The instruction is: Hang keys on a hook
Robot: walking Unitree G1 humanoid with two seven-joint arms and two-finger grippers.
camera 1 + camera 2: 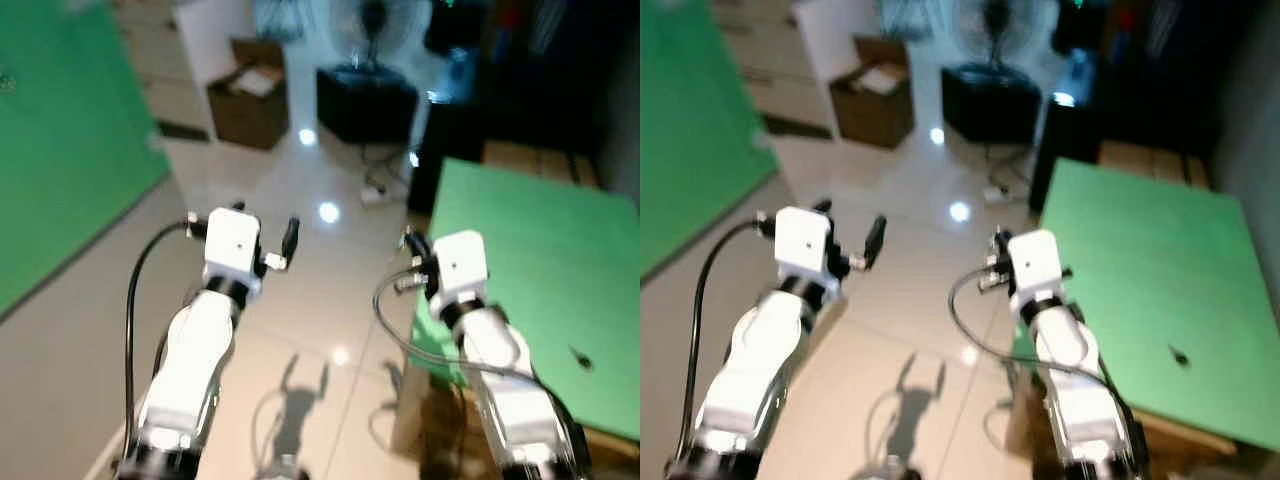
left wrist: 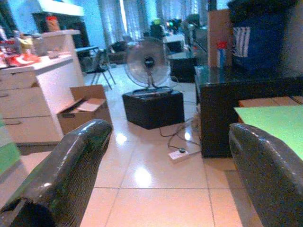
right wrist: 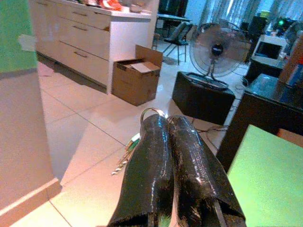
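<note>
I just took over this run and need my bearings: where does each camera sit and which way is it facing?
Left and right eye views: on the head, looking forward and down at the tiled floor and green table; both white arms show, left gripper and right gripper.
Left wrist view: looks along the left gripper's open jaws toward the fan on its black box.
Right wrist view: looks along the right gripper's shut jaws, keys held at their tips.
Shared: fan, black box and cardboard box.

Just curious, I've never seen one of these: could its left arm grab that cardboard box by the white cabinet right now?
Probably not. The cardboard box sits well across the tiled floor, beyond the open left end effector. Nothing blocks the way; the robot would likely need to walk closer.
</note>
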